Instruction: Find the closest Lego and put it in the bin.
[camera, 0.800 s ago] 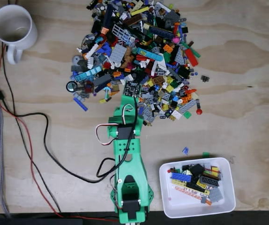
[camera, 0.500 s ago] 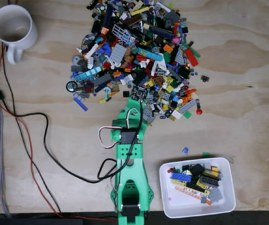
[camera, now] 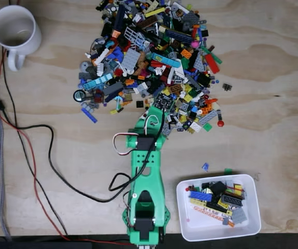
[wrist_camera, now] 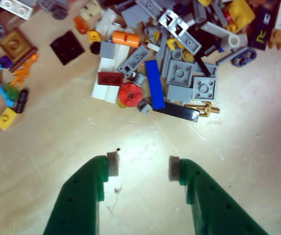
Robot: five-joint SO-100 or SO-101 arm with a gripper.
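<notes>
a pale plywood surface (camera: 273, 104) carries a lego pile (camera: 154, 57) at its far edge and the white bin (camera: 219, 231) at the near right corner. the green end effector (wrist_camera: 142, 165), open and empty, hovers at the pile's near fringe, seemingly approaching; next, descend over the nearest black plate (wrist_camera: 176, 112).

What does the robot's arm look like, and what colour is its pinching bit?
The arm is bright green plastic with small holes, black motor blocks set into it, and thin white, red and black wires looping at its side. The end effector has two chunky green fingers, each tipped with a small pale pad. A black circuit board sits near its front.
</notes>
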